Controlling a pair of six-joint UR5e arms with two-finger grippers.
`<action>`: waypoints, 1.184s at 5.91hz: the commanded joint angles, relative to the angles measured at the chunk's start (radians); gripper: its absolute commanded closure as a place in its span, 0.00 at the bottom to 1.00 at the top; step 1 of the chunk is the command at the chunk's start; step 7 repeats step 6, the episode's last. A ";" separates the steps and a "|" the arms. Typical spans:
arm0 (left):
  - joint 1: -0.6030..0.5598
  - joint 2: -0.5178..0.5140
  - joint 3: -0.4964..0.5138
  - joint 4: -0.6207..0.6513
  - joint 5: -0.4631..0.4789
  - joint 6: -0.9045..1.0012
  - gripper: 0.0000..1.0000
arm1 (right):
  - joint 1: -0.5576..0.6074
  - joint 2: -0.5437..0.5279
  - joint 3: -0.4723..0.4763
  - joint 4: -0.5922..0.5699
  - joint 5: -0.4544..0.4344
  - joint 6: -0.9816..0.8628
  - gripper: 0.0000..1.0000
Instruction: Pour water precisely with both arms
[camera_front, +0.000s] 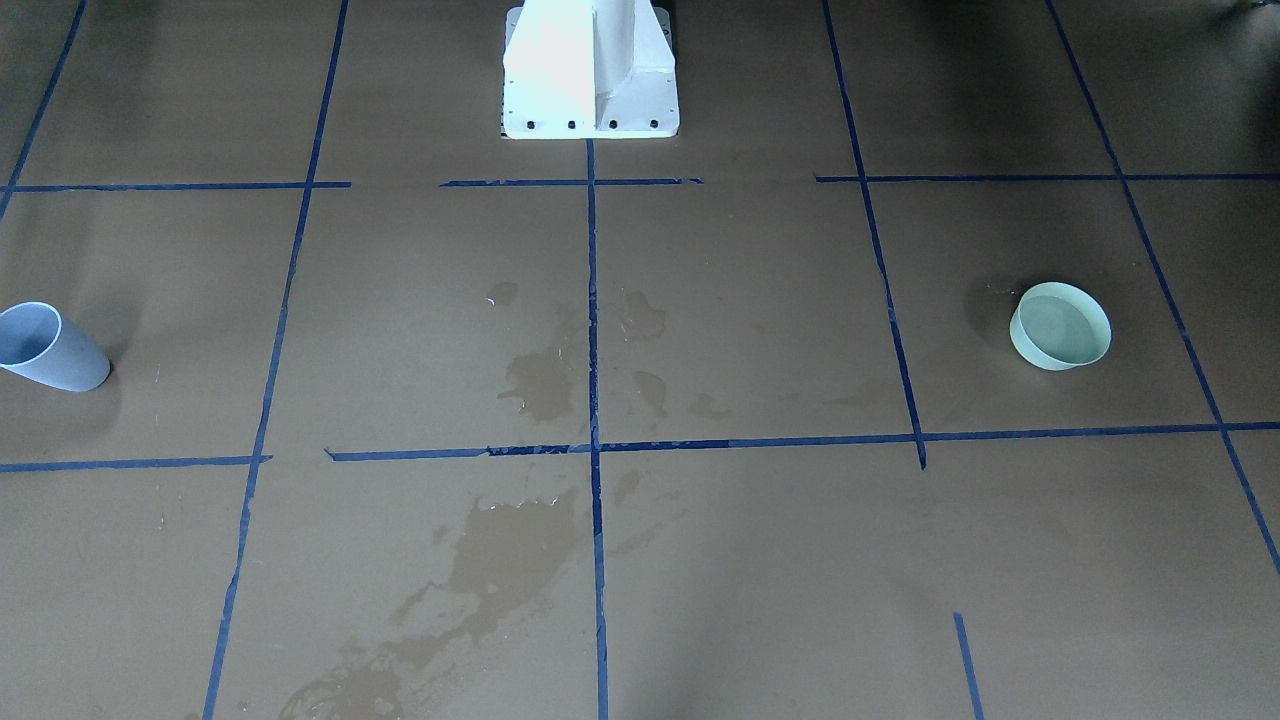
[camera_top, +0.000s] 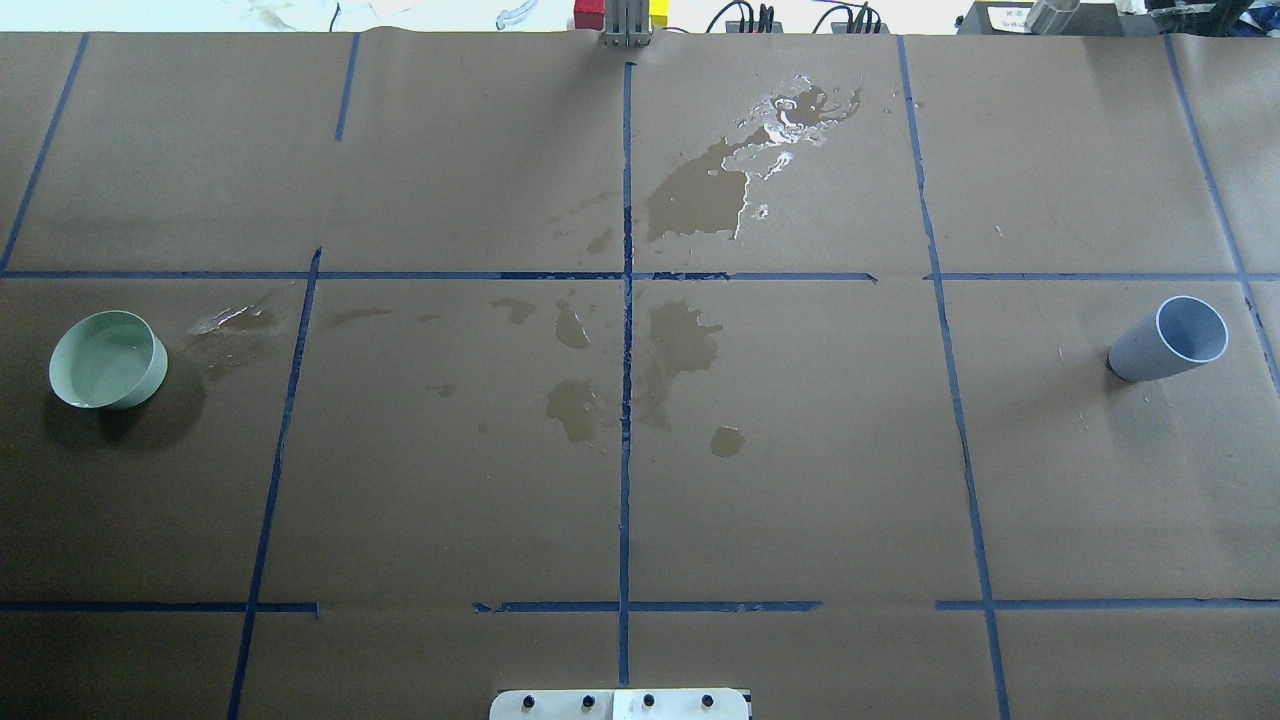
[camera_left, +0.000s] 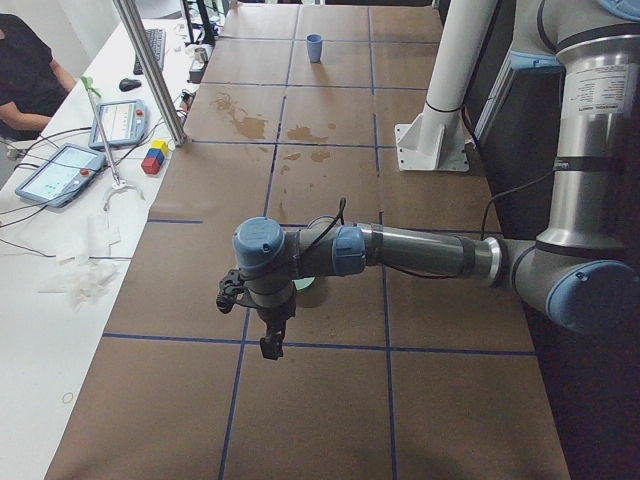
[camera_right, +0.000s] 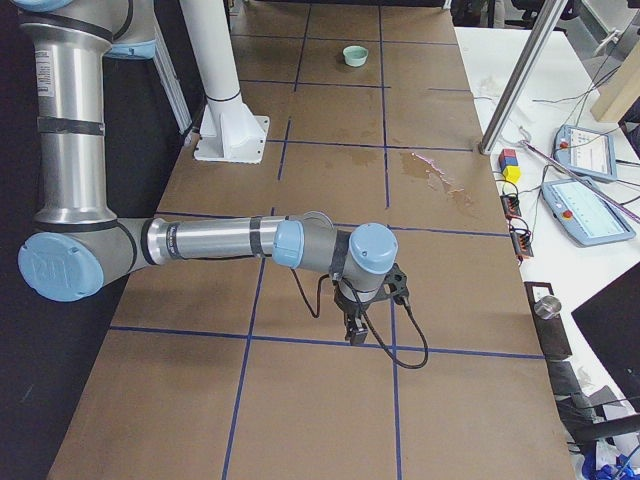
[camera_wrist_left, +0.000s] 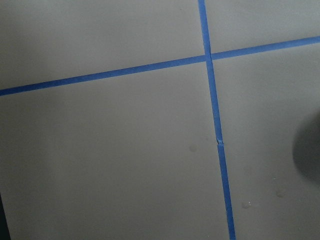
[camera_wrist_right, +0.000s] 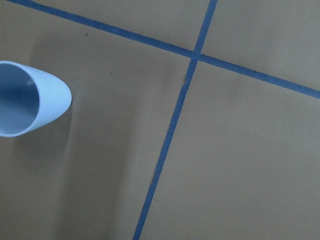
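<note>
1. A green bowl (camera_top: 155, 375), at nine o'clock on the brown paper (camera_top: 450, 480), holds clear water (camera_top: 100, 360).
2. A blue cup (camera_top: 1150, 355) stands upright at three o'clock; I can't make out its contents.
3. Blue tape lines (camera_top: 626, 450) grid the paper, with dark stains (camera_top: 680, 340) at centre and a glistening puddle (camera_top: 790, 115) at one o'clock.
4. The left gripper (camera_left: 270, 345) and right gripper (camera_right: 355, 330) hang above the paper; I can't tell how their jaws stand.

The table (camera_top: 450, 480) is brown paper, crossed by a grid of blue tape lines (camera_top: 626, 400). Darker brown wet stains (camera_top: 695, 195) blotch the middle, and one patch of water (camera_top: 785, 125) glints white. The bowl (camera_top: 158, 375) is pale mint green, the cup (camera_top: 1140, 360) pale blue-grey, the pedestal (camera_front: 590, 70) white. The left arm (camera_left: 420, 250) and right arm (camera_right: 210, 240) match: silver-grey tubes, pale blue joint caps.
</note>
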 joint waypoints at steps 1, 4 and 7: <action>0.001 0.007 -0.034 0.000 0.000 0.001 0.00 | -0.001 0.000 -0.001 0.007 0.002 -0.003 0.00; 0.015 0.005 -0.041 -0.001 0.000 0.001 0.00 | -0.002 0.002 0.003 0.006 0.005 -0.001 0.00; 0.029 0.001 -0.046 -0.001 0.000 0.001 0.00 | -0.011 0.006 0.006 0.007 0.011 0.000 0.00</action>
